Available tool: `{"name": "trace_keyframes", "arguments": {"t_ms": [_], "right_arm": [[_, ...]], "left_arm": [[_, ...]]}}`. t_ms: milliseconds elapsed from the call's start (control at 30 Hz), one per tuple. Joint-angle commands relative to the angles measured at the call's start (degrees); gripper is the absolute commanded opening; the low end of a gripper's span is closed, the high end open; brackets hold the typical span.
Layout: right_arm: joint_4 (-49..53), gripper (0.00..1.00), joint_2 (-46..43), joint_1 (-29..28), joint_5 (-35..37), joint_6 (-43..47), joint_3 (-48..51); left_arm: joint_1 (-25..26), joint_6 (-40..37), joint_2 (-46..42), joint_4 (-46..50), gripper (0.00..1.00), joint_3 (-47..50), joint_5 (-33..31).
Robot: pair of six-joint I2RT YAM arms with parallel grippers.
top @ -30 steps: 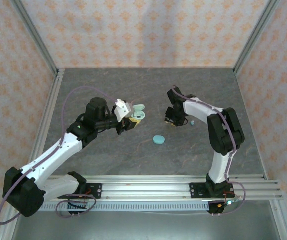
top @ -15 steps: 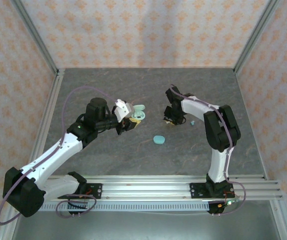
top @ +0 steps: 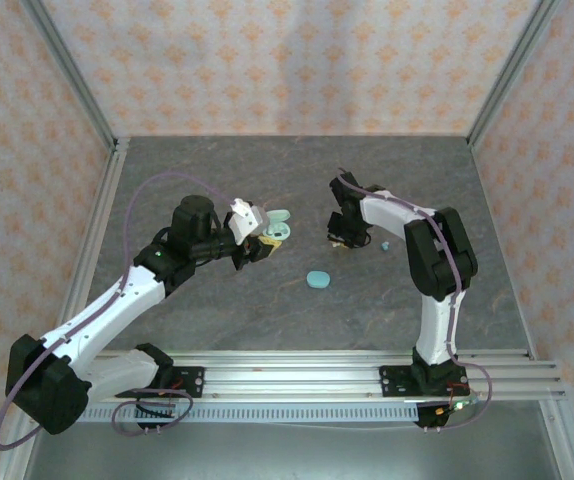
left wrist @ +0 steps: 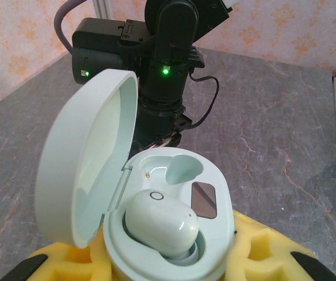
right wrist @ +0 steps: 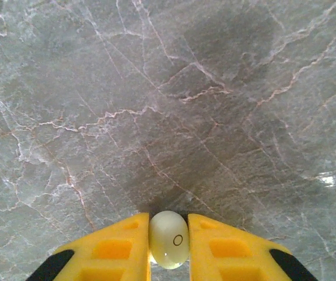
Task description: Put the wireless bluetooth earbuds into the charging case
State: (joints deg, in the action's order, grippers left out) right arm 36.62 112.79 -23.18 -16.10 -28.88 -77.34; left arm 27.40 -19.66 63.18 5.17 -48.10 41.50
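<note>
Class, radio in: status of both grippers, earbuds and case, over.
Left gripper shut on open charging case; seated earbud in, empty socket beside it. Right gripper shut on loose earbud. Closed case on table, off the direct line.

grey marbled tabletop [top: 267,170], peach patterned walls [top: 287,60], metal corner posts [top: 67,70], perhaps aluminium rails [top: 297,375] at near edge

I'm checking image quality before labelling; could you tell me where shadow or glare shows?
Right wrist: a dark shadow on the table beyond the held earbud, glare far right. Left wrist: a highlight on the seated earbud in the case. Top view: even light.
</note>
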Motion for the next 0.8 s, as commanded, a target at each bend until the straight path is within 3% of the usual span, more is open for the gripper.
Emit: {"name": "trace_keyframes", "arguments": {"t_ms": [0,400,600,767], "right_arm": [[2.28,0.19,0.55,0.38,1.95,1.84,-1.40],[7.30,0.10,-7.32,0.23,4.12,5.12,-1.71],[9.76,0.08,-19.34,-2.94,7.65,9.09,-1.73],[6.48,0.02,-32.30,-9.71,11.25,12.96,-1.12]], "left_arm": [[0.14,-1.27,0.02,0.60,0.09,-2.38,-0.01],[0.16,-1.20,-0.68,1.00,0.09,-2.44,0.03],[0.14,-0.89,-1.56,0.71,0.09,-2.12,0.08],[0.19,0.13,-2.08,-0.49,0.09,-1.47,0.23]]}}
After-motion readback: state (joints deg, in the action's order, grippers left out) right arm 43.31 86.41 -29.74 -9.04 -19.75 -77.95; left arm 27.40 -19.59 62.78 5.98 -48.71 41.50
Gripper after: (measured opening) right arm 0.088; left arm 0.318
